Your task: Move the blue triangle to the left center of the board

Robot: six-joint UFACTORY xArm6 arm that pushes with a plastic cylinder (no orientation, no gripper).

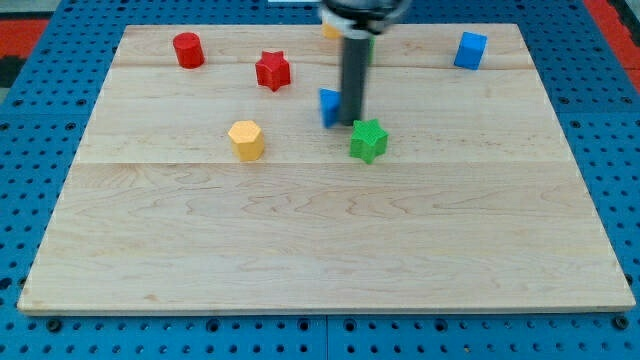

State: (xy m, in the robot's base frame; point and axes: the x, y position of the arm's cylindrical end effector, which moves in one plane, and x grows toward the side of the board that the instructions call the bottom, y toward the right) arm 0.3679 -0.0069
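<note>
My tip [352, 123], a bare dark rod end with no jaws to open or close, is touching the right side of the small blue triangular block [329, 106] near the pale wooden board's [300, 240] upper middle; it is looking light, rigid and likely to pivot, so pushing squarely on that right face is seeming wisest

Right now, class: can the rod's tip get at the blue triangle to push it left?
Probably yes: my tip sits against the blue triangle's right side. The board leftward looks free; the yellow block lies lower.

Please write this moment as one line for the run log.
tip: touching right side of blue triangle | green star: just lower right of tip | triangle: near centre top, not yet left
</note>
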